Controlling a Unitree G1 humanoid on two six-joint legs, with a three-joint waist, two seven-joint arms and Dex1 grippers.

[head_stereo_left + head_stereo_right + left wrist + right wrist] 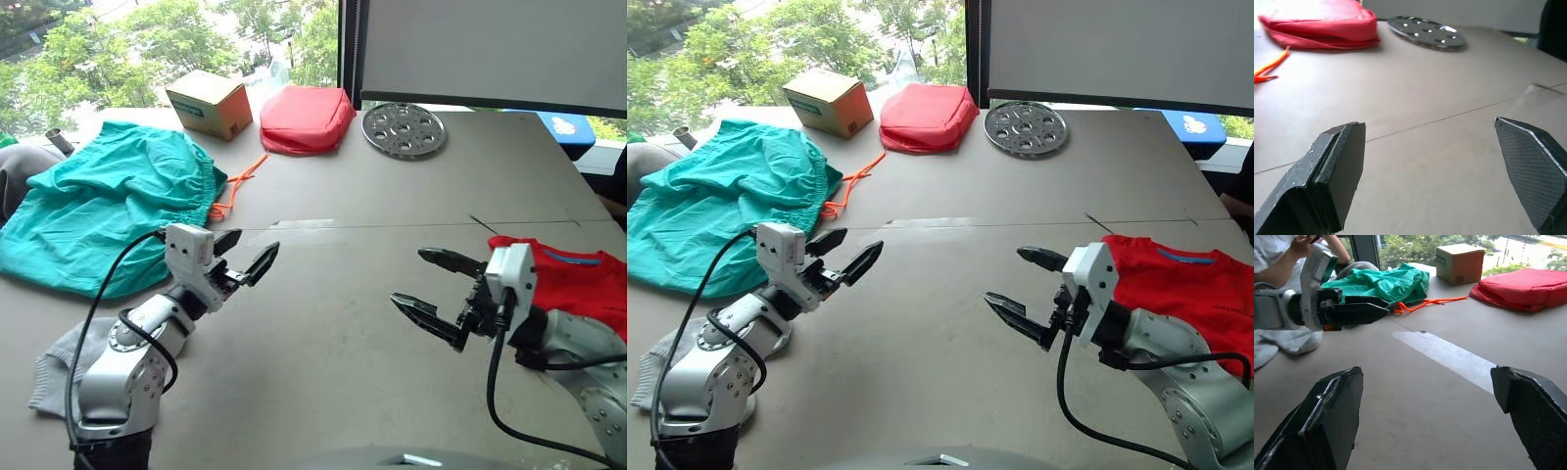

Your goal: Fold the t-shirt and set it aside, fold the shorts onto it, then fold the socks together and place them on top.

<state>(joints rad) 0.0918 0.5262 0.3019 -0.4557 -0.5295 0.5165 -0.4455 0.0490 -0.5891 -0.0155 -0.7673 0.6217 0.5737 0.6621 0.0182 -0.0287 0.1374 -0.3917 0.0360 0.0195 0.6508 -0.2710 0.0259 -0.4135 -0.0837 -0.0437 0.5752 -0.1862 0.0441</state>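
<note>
The left tool [245,259] hangs over the bare table [343,225] in the lower left of the head views, its two black fingers spread apart and holding nothing. The right tool [431,289] sits at the lower right, fingers likewise parted wide and empty, pointing toward the left one across a gap of bare table.

One t-shirt [1185,284], bright red, lies flat at the right edge of the frame, behind the right arm. One pair of teal shorts [98,206] is heaped at the upper left, its orange drawstring [235,186] trailing toward the middle. The grey socks [59,372] lie at the lower left, mostly covered by the left arm, so how many there are cannot be told there; the right wrist view shows them better as pale knit cloth [1283,342] beneath that arm.

Along the far edge stand one cardboard box [209,103], one red padded pouch [306,119] and one round perforated metal plate [404,129].

The right wrist view adds a person's arm [1288,257] at the upper left of its frame, beyond the shorts. The left wrist view takes in the pouch, the plate and the drawstring's end.
</note>
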